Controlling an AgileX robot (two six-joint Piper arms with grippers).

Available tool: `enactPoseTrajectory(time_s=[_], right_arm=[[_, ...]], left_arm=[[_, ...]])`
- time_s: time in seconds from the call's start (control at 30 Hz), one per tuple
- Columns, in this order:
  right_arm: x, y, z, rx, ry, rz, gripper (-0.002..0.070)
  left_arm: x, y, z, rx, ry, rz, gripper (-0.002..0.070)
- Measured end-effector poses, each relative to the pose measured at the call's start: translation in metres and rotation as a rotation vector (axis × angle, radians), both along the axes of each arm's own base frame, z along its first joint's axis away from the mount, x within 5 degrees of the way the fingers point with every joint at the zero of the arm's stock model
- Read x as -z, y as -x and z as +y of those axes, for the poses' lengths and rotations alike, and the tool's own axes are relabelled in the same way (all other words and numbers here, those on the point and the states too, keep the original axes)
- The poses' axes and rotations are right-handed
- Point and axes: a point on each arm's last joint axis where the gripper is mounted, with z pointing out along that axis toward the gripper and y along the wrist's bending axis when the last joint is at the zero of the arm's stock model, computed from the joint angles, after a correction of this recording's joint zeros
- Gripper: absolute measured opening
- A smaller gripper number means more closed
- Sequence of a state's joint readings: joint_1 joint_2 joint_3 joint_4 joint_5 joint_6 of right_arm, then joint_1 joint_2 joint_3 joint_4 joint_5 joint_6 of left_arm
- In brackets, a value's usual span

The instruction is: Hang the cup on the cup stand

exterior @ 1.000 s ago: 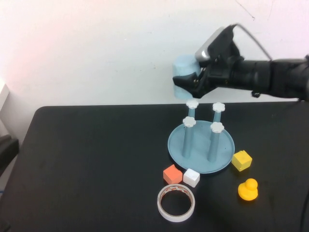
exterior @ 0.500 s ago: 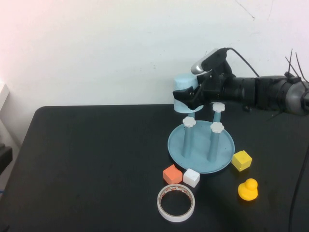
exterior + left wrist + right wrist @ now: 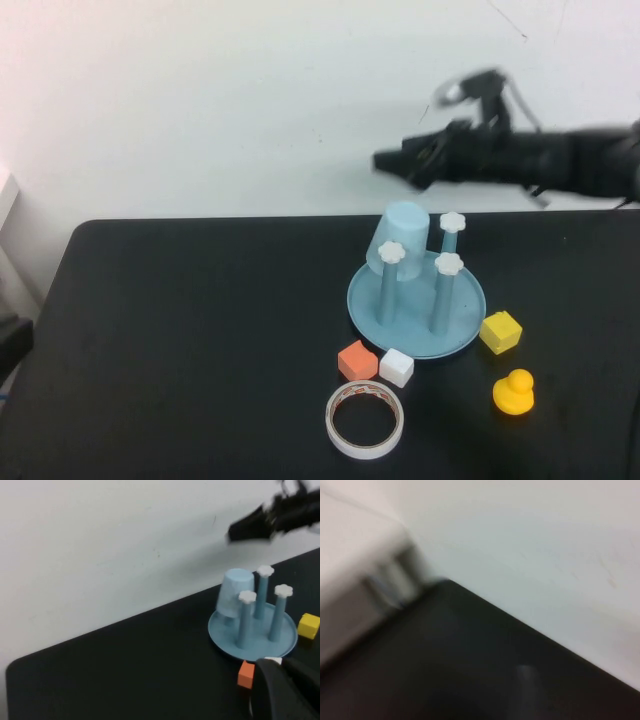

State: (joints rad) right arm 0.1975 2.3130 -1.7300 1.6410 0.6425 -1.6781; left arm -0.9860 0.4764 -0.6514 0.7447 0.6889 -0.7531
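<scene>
The cup (image 3: 401, 240) sits upside down, tilted, over a rear post of the cup stand (image 3: 416, 300). Right gripper (image 3: 385, 160) hovers above, empty, finger spread unclear. Left gripper (image 3: 280, 690), closed, stays high above the tabletop (image 3: 180, 350).

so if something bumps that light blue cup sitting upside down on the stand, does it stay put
Probably not firmly. The small light-blue plastic cup hangs tilted over one rear post of the blue-grey four-post stand, so a nudge may rock it. It looks thin, likely light. The right gripper is above, empty; the left gripper is parked.
</scene>
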Motion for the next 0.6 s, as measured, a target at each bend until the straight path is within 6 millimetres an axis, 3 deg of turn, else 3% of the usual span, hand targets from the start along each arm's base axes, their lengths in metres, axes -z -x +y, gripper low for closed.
enactPoseTrajectory(time_s=[0.13,0.2,0.4,0.6], right_arm=[[-0.057,0.019,-0.032,-0.169,-0.081,0.0,0.0158],[-0.082,0.033,-0.049,-0.278,-0.123,-0.012,0.0075],[-0.137,0.074,-0.103,-0.251,-0.075,-0.005,0.0012],[-0.175,0.151,-0.126,-0.21,-0.02,-0.101,0.0008]], left_arm=[[0.001,-0.001,0.002,-0.009,-0.043,-0.016,-0.0001],[0.002,-0.002,0.004,-0.022,-0.08,-0.039,-0.0001],[0.02,0.0,0.013,-0.06,-0.088,-0.059,-0.0001],[0.032,0.008,0.028,-0.092,-0.048,-0.065,-0.0001]])
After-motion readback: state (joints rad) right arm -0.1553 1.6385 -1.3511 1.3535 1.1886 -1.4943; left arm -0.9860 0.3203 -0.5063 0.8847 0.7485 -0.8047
